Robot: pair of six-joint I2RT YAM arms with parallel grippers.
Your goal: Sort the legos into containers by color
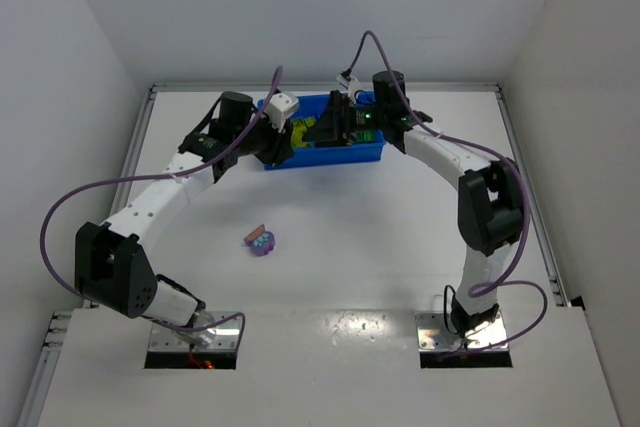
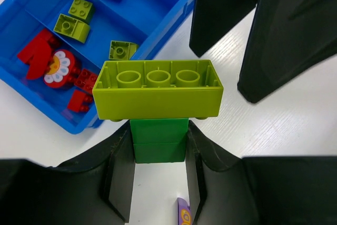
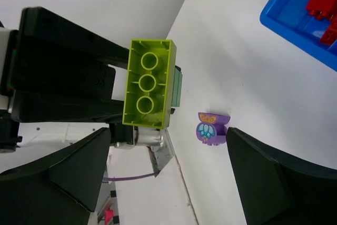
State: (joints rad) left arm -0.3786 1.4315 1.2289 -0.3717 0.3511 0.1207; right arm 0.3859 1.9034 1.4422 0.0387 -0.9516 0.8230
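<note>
Two joined legos are the matter in hand: a long yellow-green plastic brick [image 2: 158,96] sits pressed onto a smaller dark green plastic brick [image 2: 159,138]. The left claw [image 2: 158,151] is clamped on the dark green one, a finger flat on each side. It holds the pair in the air over the white surface [image 1: 380,237], just beside the rectangular bright blue plastic tray [image 1: 340,157] and not over any compartment.

The right claw [image 3: 168,133] faces the pair with its fingers spread wide, gripping nothing and not touching it. The step looks to be pulling the two colours apart. To do it well, the right claw should come straight on until its fingers cover the long walls of the yellow-green brick. It should then close across the narrow width and peel with a slight tilt, not a straight tug, while the left grip holds firm. A shallow bite would likely slip off the smooth plastic.

Both arms arc inward from their bases and meet wrist to wrist near the tray's left part.

In the tray, small yellow-green bricks [image 2: 73,22] mark the compartment that the long one belongs in. A purple owl-printed brick [image 3: 212,128] lies on the surface, well apart from the tray, not yet sorted.
</note>
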